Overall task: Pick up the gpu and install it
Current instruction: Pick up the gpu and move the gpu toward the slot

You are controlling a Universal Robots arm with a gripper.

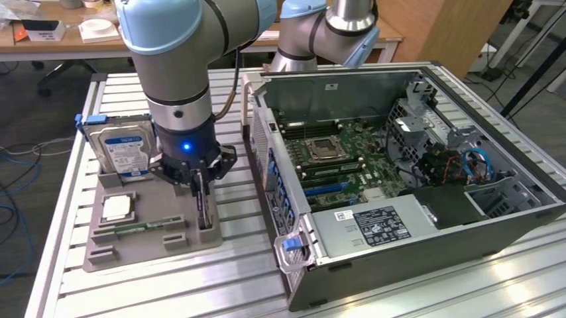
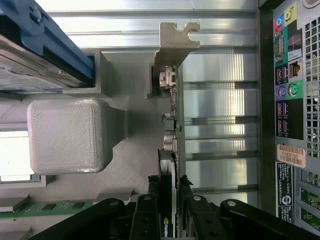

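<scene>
Slotted aluminium table. My gripper was closed narrow on the gpu, which stood upright in the grey holder, to the exterior view's left of the PC case. Risk as I judged it: the thin edge grip could slip, or the card could tilt and snag in its slot.

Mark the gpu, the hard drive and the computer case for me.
gpu [image 2: 170, 120]: wrist view, on its port-lined edge.
hard drive [image 1: 124, 152]: exterior view, on its blue label.
computer case [image 1: 425, 258]: exterior view, on its near side wall.

The arm is silver-grey with pale blue joint caps. Just above the black gripper glows a small blue light.
</scene>
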